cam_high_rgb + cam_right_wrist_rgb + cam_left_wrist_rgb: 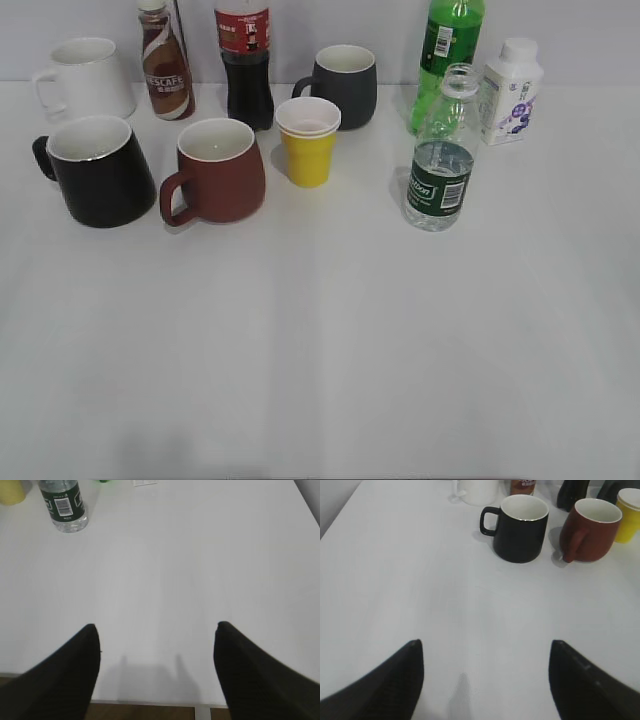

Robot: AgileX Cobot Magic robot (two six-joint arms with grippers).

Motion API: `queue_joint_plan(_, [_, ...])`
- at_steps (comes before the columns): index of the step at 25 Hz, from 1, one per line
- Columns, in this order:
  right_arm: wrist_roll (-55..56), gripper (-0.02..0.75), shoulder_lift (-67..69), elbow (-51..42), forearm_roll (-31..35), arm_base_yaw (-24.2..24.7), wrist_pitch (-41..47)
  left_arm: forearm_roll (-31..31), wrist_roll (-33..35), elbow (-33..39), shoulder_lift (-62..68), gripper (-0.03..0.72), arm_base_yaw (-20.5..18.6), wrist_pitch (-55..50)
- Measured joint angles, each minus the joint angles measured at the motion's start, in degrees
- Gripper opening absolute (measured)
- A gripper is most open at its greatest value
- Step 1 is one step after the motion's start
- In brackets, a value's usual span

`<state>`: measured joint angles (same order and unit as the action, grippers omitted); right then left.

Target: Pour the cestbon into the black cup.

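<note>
Upright, cestbon (439,165) beside green bottle (445,55), yellow cup (308,142) between it and black cup (98,170)

- clear ribbed water bottle with dark green label (441,172) upright at table's (320,350) right
- glossy black mug (98,170) far left, just beside reddish-brown mug (218,170)

Left tool (485,680) and right tool (156,672) agape.
</note>
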<state>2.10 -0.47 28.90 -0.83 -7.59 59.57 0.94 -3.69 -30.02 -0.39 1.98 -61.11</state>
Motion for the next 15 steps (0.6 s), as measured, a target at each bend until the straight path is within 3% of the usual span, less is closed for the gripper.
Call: queue_joint_plan(15, [0.0, 0.532, -0.01, 0.0, 0.05, 0.25, 0.0, 0.06, 0.0, 0.0, 0.0, 0.588, 0.45, 0.1])
